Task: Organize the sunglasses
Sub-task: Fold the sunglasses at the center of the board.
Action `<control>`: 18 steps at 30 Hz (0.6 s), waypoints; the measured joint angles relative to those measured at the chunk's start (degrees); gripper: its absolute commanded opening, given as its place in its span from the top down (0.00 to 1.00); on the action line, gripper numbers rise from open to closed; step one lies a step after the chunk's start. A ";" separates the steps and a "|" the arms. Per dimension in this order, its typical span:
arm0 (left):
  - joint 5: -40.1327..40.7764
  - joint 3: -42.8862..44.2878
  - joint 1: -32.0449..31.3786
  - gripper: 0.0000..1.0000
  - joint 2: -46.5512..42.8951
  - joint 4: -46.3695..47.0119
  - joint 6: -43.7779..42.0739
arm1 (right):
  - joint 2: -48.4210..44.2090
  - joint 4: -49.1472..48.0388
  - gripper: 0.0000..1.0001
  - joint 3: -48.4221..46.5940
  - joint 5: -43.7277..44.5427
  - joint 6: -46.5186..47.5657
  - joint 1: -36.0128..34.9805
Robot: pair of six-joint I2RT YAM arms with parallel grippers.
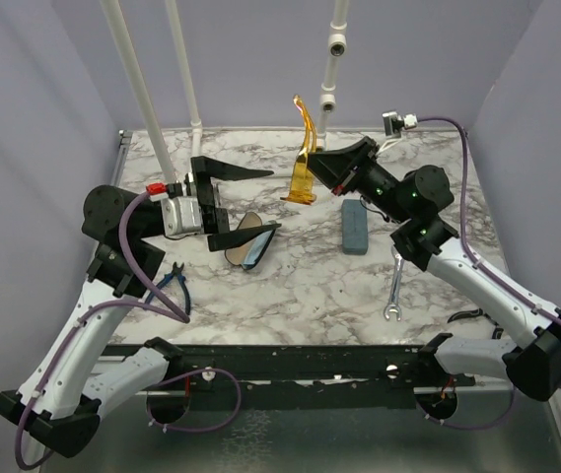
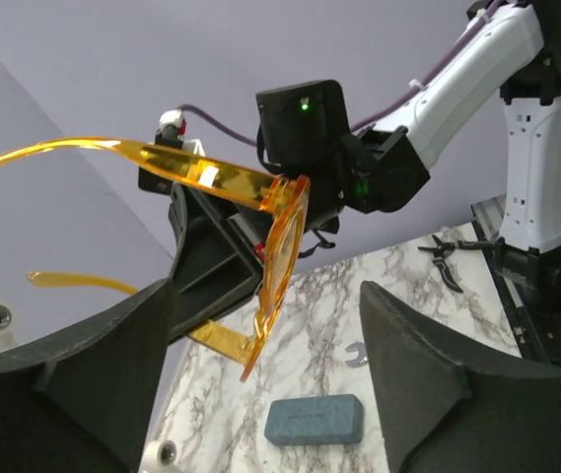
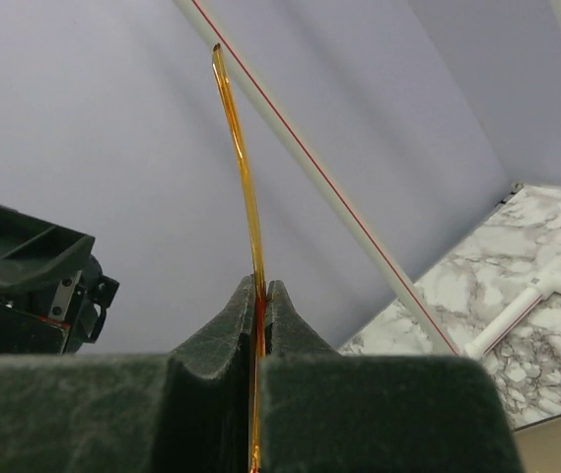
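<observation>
The translucent orange sunglasses [image 1: 303, 168] hang upright in the air over the back of the table. My right gripper [image 1: 315, 166] is shut on one temple arm, which runs up between its fingertips in the right wrist view [image 3: 260, 286]. My left gripper [image 1: 272, 201] stands open just left of them, its fingers apart with nothing between them. In the left wrist view the orange sunglasses [image 2: 280, 246] float ahead of the left gripper [image 2: 265, 292], not touched by it. Below its near finger lie a tan oval and a bluish lens-like piece [image 1: 250, 244]; I cannot tell whether that is the wire-frame pair.
A blue-grey oblong case [image 1: 355, 227] lies right of centre, also low in the left wrist view [image 2: 315, 421]. A wrench [image 1: 394, 286] lies in front of it. Blue-handled pliers [image 1: 175, 286] sit at the left, black-handled pliers [image 1: 472, 315] at the right. White poles [image 1: 142, 89] rise at the back.
</observation>
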State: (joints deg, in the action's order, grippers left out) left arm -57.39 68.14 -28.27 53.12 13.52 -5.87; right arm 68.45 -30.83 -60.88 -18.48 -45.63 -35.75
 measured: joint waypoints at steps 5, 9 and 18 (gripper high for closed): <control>-1.03 -1.40 -0.37 0.47 -1.70 1.18 1.38 | 2.67 -0.48 0.99 -2.73 0.52 0.07 -2.54; -1.66 -2.03 -0.44 0.55 -1.77 1.42 2.56 | 2.89 -1.36 0.99 -3.89 0.76 0.24 -4.11; -1.75 -1.99 -0.74 0.76 -1.09 1.42 4.68 | 4.07 -1.49 0.99 -4.68 0.90 1.60 -5.88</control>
State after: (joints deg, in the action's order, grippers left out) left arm -59.13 66.15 -29.02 52.03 14.94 -1.19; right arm 72.51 -32.32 -65.56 -17.58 -44.03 -41.63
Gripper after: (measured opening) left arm 0.375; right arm 0.012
